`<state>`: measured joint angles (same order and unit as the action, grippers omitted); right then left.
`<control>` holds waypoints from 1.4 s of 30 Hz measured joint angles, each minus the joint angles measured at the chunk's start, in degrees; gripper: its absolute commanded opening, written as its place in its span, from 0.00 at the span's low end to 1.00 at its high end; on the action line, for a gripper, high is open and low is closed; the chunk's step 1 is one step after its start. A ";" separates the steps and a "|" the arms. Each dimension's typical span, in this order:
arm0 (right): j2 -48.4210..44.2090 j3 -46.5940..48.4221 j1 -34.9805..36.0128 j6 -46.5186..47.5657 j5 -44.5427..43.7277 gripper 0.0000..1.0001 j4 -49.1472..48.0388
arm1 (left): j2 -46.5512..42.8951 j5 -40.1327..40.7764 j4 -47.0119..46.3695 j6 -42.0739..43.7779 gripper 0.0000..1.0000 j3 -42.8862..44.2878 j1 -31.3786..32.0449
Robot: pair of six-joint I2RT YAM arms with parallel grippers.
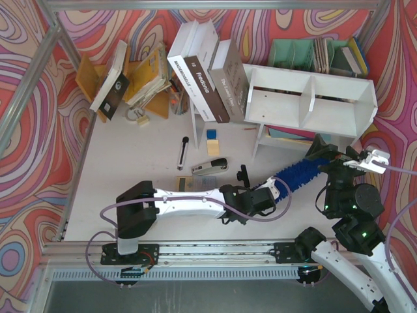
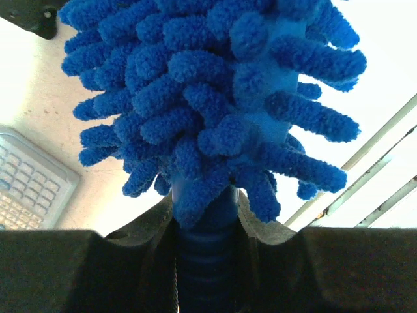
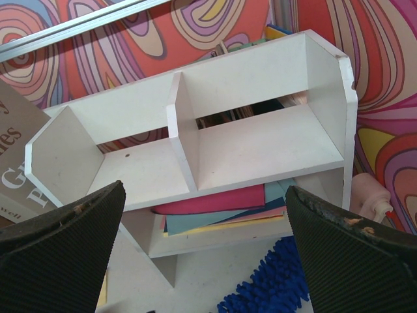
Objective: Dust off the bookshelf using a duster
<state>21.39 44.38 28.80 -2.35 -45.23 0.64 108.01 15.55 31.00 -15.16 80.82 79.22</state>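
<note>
Your left end effector [image 2: 205,228] was clamped on the duster [image 2: 215,98]: in the left wrist view the two dark fingers [image 2: 130,248] pressed in on either side of the ribbed blue handle, just below the fluffy head. From above, the duster ran up and to the right from that grip, low over the desk [image 1: 130,169], towards the foot of the bookshelf [image 1: 313,98]. Its far tip was hidden behind your right arm, so you could not tell whether it touched the shelf.

Your right end effector [image 3: 205,195] had its fingers spread wide apart with nothing between them. It looked straight at the bookshelf, and the blue bristles showed just below it.

The bookshelf stood on its legs at the back right of the desk, both compartments bare, the centre divider [image 3: 182,140] upright. Coloured sheets [image 3: 221,208] lay stacked beneath it. A row of books [image 1: 208,72] leaned against its left end, and a teal file organiser [image 1: 306,52] sat behind it.

Further left you had an orange book rack [image 1: 150,78], a stapler [image 1: 210,166], a black pen [image 1: 184,153] and, beside the left arm, a calculator [image 2: 26,176].
</note>
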 measured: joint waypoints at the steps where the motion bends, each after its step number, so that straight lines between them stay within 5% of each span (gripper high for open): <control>1: 0.00 0.00 0.00 0.00 0.00 0.99 0.00 | -0.13 0.39 0.42 0.20 0.00 0.46 0.00; 42: 0.00 0.00 0.00 0.00 0.00 0.99 0.00 | -6.38 0.15 -0.83 0.81 0.00 -2.12 -0.24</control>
<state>21.39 44.38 28.80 -2.35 -45.23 0.64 101.62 15.70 30.17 -14.35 78.70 78.98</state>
